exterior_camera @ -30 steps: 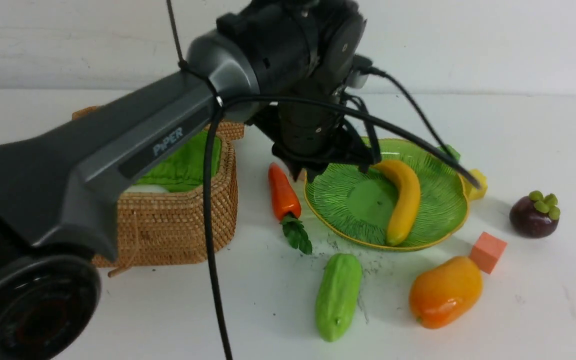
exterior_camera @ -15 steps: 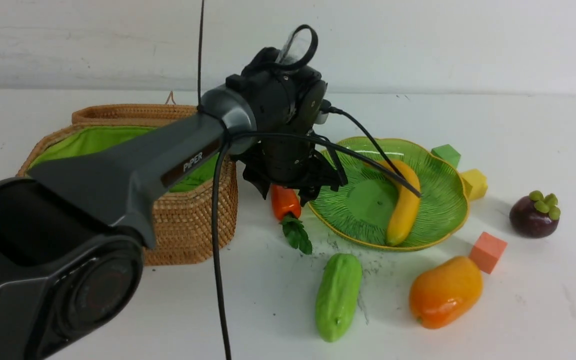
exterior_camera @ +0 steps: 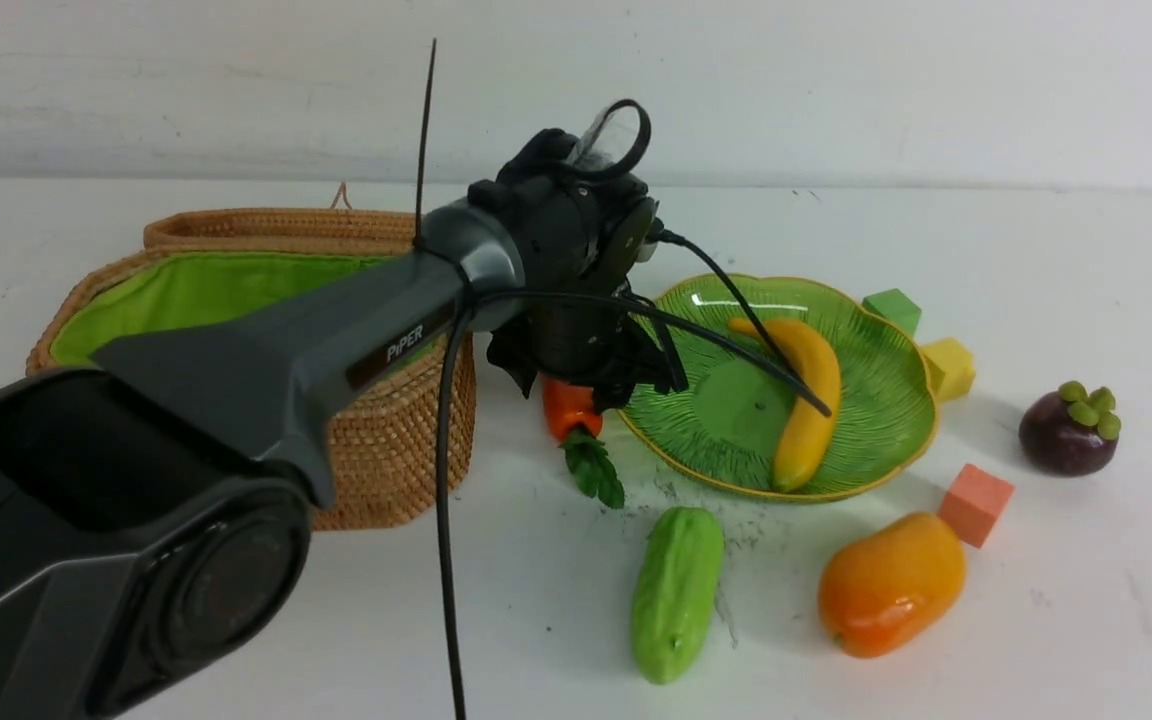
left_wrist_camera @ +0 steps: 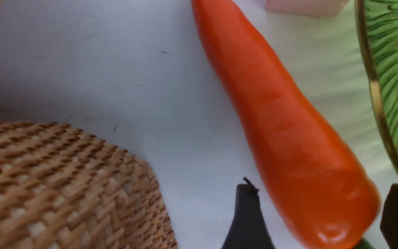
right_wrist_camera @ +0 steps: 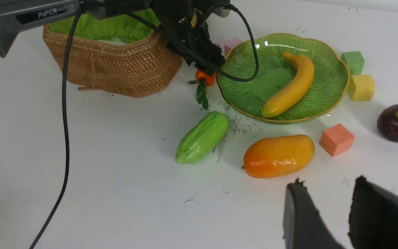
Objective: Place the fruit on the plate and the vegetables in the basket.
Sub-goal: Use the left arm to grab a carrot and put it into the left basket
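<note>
My left gripper [exterior_camera: 576, 390] is open low over the table, its fingertips either side of the orange-red carrot's [left_wrist_camera: 282, 121] thick end, with gaps on both sides. The carrot [exterior_camera: 568, 408] lies between the wicker basket [exterior_camera: 386, 440] and the green plate [exterior_camera: 876, 420]. The banana [exterior_camera: 808, 400] lies on the plate. The green gourd [exterior_camera: 676, 590], the mango [exterior_camera: 891, 583] and the mangosteen [exterior_camera: 1066, 430] sit on the table. A white bit of the radish [right_wrist_camera: 116, 41] shows inside the basket. My right gripper [right_wrist_camera: 337, 211] hangs part open and empty, high above the table.
Small cubes stand around the plate: green [exterior_camera: 891, 308], yellow [exterior_camera: 948, 367], orange [exterior_camera: 976, 503] and pink [right_wrist_camera: 232, 44]. The left arm's cable [exterior_camera: 446, 520] hangs down in front of the basket. The basket's lid [exterior_camera: 276, 228] lies open behind it.
The left gripper has left the plate's rim near the banana, moved left and down over the carrot, and opened wider. The fruit and vegetables have not moved.
</note>
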Motion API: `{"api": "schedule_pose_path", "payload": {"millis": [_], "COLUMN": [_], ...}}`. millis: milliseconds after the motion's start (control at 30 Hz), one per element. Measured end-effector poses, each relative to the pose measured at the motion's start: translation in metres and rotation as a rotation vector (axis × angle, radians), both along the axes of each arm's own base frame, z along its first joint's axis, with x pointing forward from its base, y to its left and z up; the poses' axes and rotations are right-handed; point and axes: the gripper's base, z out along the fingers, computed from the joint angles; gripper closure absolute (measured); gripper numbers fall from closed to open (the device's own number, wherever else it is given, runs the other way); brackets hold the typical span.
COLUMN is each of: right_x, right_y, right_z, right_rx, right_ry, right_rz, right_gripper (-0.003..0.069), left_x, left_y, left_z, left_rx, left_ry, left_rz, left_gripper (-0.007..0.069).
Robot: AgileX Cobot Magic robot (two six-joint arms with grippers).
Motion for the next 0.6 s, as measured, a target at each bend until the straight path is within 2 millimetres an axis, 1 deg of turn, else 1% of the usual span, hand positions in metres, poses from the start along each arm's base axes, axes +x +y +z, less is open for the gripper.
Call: {"api": "schedule_pose_path", "payload": {"millis": [100,200,500,600], "right_x": [0.000,0.000,0.000,0.000], "right_y": [0.000,0.000,0.000,0.000], "right_z": [0.000,0.000,0.000,0.000], "right_rx": [0.000,0.000,0.000,0.000], "right_ry": [0.000,0.000,0.000,-0.001], "right_rz": [0.000,0.000,0.000,-0.001], "right_gripper": [0.0436,0.0436,0.0429,0.0428], "left_x": [0.002,0.003,0.009,0.009], "left_y": [0.000,0.002,0.012,0.012], "left_z": [-0.008,-0.011,-0.011,-0.011], "left_rx": [0.014,0.018,0.011,0.003], "left_ry": [0.009,0.013,0.022,0.013], "left_rz": [0.000,0.003,0.030,0.028], "left_gripper": [0.0134,0.0134,0.0134,0.0134]}}
